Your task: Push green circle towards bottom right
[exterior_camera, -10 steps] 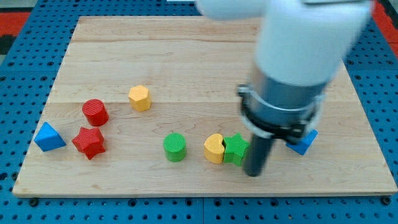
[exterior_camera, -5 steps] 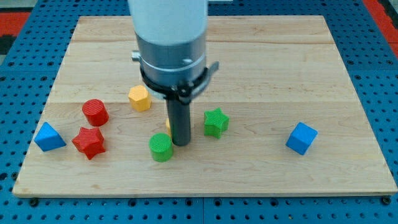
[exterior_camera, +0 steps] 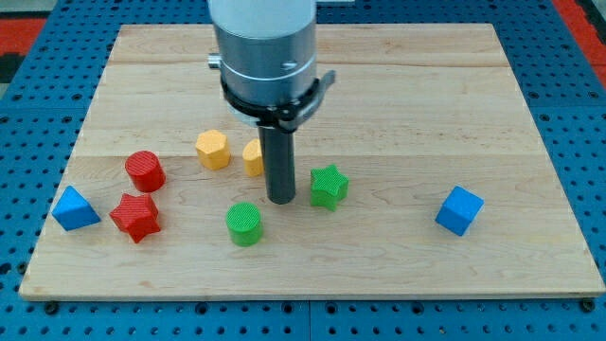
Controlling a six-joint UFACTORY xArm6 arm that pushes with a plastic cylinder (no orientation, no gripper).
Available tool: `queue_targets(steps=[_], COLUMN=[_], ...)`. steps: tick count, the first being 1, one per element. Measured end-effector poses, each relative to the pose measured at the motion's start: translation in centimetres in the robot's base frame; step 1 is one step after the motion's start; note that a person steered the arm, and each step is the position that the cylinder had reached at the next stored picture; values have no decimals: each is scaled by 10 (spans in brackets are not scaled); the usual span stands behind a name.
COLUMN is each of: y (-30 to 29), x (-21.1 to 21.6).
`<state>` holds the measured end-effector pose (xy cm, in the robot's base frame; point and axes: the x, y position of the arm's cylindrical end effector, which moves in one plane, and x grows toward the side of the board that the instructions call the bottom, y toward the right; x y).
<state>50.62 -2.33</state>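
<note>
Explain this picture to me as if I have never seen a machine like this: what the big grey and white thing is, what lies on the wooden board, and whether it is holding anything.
The big white and grey cylinder is a robot arm, seen by a single camera; where that camera is mounted is not on record. The arm has no claw. It ends in a straight dark rod, and my tip rests on the wooden board to push blocks about. Nothing is held.

On the board lie small coloured blocks. The green circle sits just below and to the view's left of my tip, apart from it. A green star lies close on the tip's right. A yellow block peeks out from behind the rod, and a yellow hexagon lies to its left. Further left are a red circle, a red star and a blue triangle. A blue cube sits alone on the right.
</note>
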Motion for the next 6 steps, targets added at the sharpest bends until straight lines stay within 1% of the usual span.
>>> queue_targets(steps=[1,2,3,4,5,6], y=[-14,-50,-91,-84,7,66], x=[-12,-4,15,38,48,49])
